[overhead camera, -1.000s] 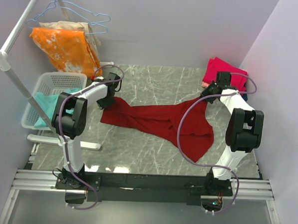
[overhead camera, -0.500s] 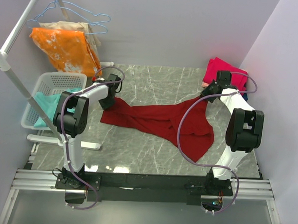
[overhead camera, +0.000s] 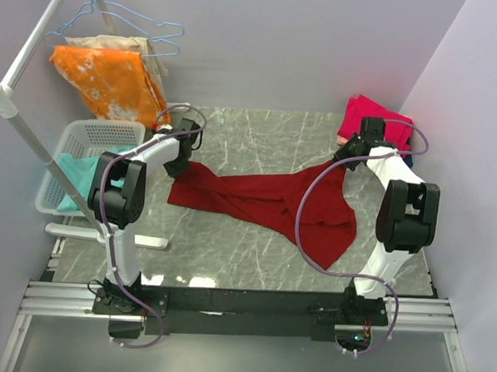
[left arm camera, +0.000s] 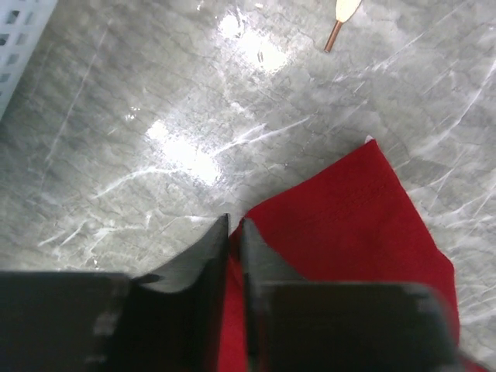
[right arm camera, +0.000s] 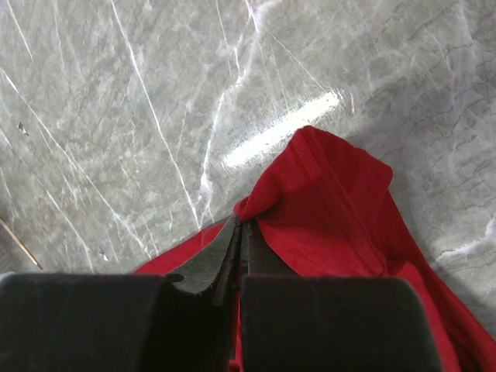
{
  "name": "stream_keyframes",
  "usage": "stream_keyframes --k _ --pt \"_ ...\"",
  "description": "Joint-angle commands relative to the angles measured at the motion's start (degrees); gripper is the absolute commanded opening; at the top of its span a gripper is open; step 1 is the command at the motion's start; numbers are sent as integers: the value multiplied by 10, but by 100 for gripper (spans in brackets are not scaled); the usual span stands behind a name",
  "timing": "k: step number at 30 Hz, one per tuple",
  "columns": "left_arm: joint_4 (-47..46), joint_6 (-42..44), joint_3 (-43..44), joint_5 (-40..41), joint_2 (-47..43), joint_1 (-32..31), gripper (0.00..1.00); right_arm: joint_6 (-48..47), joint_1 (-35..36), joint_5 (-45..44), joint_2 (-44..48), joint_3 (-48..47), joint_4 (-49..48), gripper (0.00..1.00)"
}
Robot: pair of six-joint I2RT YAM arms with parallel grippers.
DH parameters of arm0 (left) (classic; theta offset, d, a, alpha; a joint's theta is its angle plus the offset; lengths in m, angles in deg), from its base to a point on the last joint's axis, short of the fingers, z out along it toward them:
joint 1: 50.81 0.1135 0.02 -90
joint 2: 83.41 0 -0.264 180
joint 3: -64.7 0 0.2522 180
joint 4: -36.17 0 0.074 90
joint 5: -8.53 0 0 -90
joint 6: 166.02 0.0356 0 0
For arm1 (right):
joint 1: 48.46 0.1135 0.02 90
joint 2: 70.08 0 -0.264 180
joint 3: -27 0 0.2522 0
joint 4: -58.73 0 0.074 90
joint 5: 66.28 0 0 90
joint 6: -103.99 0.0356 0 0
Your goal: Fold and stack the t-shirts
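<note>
Dark red t-shirt lies crumpled and stretched across the middle of the table, running from near the left edge to the right side, with a wide flap hanging toward the near right. Left gripper sits at the shirt's left end. In the left wrist view its jaws are almost together, with a strip of red cloth pinched in the narrow gap. Right gripper is at the shirt's far right end. In the right wrist view its jaws are fully closed on a raised fold of the red cloth. Pink t-shirt is folded at the table's far right corner. Teal t-shirt lies in a white basket off the left edge. Orange cloth hangs on a hanger at far left.
</note>
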Motion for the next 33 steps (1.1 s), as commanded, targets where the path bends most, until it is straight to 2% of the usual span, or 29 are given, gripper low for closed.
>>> stream_keyframes --k 1,8,9,10,12,16,33 --pt "10 7 16 14 -36 2 1 4 5 -4 6 -10 -4 0" --pt "6 9 3 8 -42 2 1 0 6 -4 10 -4 -4 0" --pt "7 10 4 5 -41 2 6 0 7 -4 11 -4 -5 0" --pt "8 10 4 5 -43 2 17 0 6 -4 11 -3 -4 0" --pt "6 12 1 -1 -45 2 27 1 7 -4 11 -1 -5 0" --pt "13 9 -3 -7 -50 1 37 1 7 -6 14 0 -5 0" --pt "-2 7 -34 -35 -41 -5 36 -1 7 -8 8 -3 -2 0"
